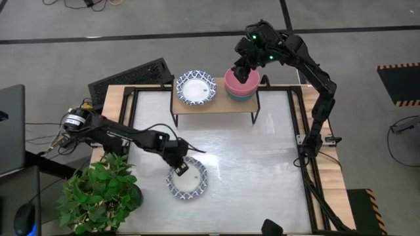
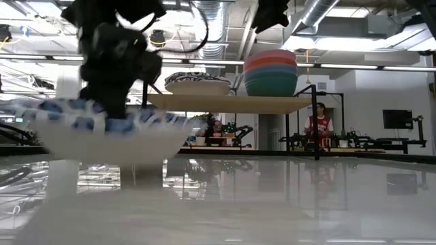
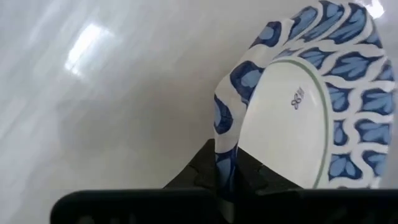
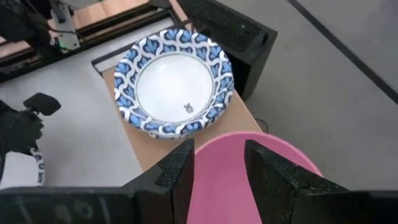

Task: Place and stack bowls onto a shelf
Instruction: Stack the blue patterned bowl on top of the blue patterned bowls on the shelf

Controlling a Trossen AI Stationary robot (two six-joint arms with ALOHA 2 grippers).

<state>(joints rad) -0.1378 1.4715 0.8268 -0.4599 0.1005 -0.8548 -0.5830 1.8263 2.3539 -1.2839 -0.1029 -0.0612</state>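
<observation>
A white-centred bowl with a blue patterned rim [image 1: 188,178] [image 2: 102,126] [image 3: 298,106] is held just above the table's near left, with my left gripper [image 1: 178,165] [image 3: 225,180] shut on its rim. The wooden shelf [image 1: 216,103] [image 2: 231,103] stands at the far edge. On it rests another patterned bowl [image 1: 195,88] [image 2: 197,83] [image 4: 174,84], and beside that a pink bowl [image 1: 241,80] [image 2: 270,60] [image 4: 249,180] nested in a green-blue one [image 2: 271,85]. My right gripper [image 1: 246,65] [image 4: 219,174] hovers open just above the pink bowl, apart from it. My left gripper pinches the patterned bowl's rim [image 3: 222,140] on the side toward the table's left edge, one finger [image 3: 199,171] outside the wall and one inside. The fingers come slanting down from the left.
A green potted plant [image 1: 102,190] stands at the near left corner beside my left arm. A black slab [image 1: 131,75] lies off the far left corner, next to the shelf. White table top [image 1: 262,170] stretches to the right of the held bowl. A person [image 2: 317,126] is far behind.
</observation>
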